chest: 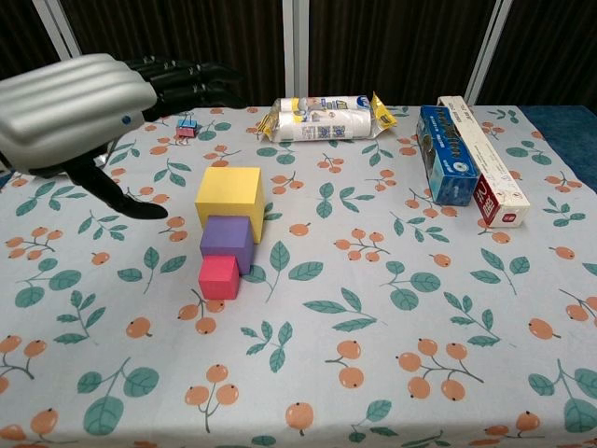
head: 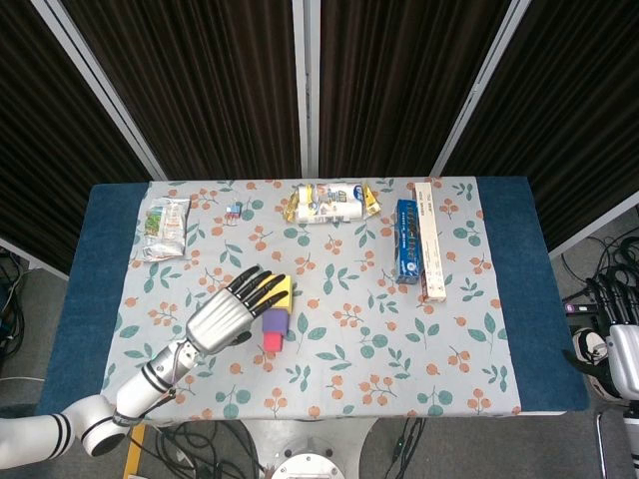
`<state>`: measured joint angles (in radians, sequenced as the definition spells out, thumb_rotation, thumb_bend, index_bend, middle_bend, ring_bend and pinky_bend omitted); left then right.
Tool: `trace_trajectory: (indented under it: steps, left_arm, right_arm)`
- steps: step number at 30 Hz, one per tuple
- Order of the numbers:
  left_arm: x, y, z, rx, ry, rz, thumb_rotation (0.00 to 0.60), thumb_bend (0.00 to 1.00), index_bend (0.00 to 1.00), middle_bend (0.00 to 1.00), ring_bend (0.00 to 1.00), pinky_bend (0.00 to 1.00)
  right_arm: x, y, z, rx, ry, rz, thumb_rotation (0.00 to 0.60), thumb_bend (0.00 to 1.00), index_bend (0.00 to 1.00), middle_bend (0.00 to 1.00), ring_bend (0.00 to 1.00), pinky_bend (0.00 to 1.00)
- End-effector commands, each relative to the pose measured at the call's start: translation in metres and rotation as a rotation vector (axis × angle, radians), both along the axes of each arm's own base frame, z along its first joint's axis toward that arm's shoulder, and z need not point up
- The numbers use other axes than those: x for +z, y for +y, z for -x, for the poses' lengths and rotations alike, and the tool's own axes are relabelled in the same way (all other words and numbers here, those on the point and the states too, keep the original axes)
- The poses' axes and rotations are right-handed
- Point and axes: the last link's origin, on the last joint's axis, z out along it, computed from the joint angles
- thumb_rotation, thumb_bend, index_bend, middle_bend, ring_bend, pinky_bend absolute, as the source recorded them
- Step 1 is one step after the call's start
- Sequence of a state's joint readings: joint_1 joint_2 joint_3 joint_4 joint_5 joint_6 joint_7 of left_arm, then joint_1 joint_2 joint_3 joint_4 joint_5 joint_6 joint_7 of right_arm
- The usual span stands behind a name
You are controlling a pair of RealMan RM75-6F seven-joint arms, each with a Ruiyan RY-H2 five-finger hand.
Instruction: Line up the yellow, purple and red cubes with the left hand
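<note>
A staged robot test area, likely a lab. A table [head: 90, 289] with a blue cover and a leaf-and-fruit print cloth [head: 399, 339] fills the middle of the head view. Dark pleated curtains [head: 200, 80] with pale metal poles [head: 305, 90] close off the top. Loose cables [head: 614, 289] lie on grey floor at the right edge. Packaged goods [chest: 322, 119] sit along the table's far edge like props.
</note>
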<state>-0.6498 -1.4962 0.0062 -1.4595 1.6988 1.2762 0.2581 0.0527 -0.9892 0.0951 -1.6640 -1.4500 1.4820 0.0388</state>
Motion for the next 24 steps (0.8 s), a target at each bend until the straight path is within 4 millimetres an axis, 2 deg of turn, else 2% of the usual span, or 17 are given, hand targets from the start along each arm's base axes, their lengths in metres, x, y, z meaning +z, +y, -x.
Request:
trace_trajectory:
  steps: [1,4,7,11,13,16,19,24]
  left_arm:
    - [0.023,0.011,0.012,0.092,-0.072,-0.065,0.600,0.00,0.16,0.02,0.09,0.12]
    - [0.051,0.025,0.032,0.212,-0.122,-0.159,0.600,0.00,0.16,0.02,0.09,0.12]
    - [0.080,0.034,0.065,0.393,-0.159,-0.242,0.600,0.00,0.16,0.02,0.09,0.12]
    - [0.112,0.027,0.122,0.650,-0.129,-0.316,0.600,0.00,0.16,0.02,0.09,0.12]
    - [0.122,0.015,0.146,0.752,-0.136,-0.340,0.600,0.00,0.16,0.02,0.09,0.12]
    - [0.131,-0.008,0.171,0.855,-0.140,-0.355,0.600,0.00,0.16,0.02,0.09,0.12]
    - [0.133,-0.033,0.185,0.916,-0.136,-0.351,0.600,0.00,0.16,0.03,0.09,0.12]
    - [0.134,-0.070,0.192,0.944,-0.164,-0.372,0.600,0.00,0.16,0.02,0.09,0.12]
  right_arm:
    - [0.002,0.000,0.001,-0.003,0.003,0.003,0.600,0.00,0.00,0.02,0.00,0.02]
    - [0.003,-0.003,0.002,-0.002,0.007,0.003,0.600,0.00,0.00,0.02,0.00,0.02]
    - [0.003,-0.007,0.002,0.010,-0.002,-0.003,0.600,0.00,0.00,0.03,0.00,0.02]
    - [0.001,-0.013,0.003,0.027,-0.021,-0.029,0.600,0.02,0.00,0.03,0.00,0.02]
    - [-0.002,-0.015,0.002,0.035,-0.031,-0.047,0.600,0.02,0.00,0.03,0.00,0.02]
    - [-0.005,-0.017,0.000,0.054,-0.067,-0.068,0.600,0.02,0.00,0.03,0.00,0.01]
    - [-0.007,-0.017,-0.002,0.070,-0.078,-0.074,0.600,0.03,0.00,0.03,0.00,0.01]
    - [-0.012,-0.014,-0.009,0.098,-0.090,-0.087,0.600,0.03,0.00,0.03,0.00,0.01]
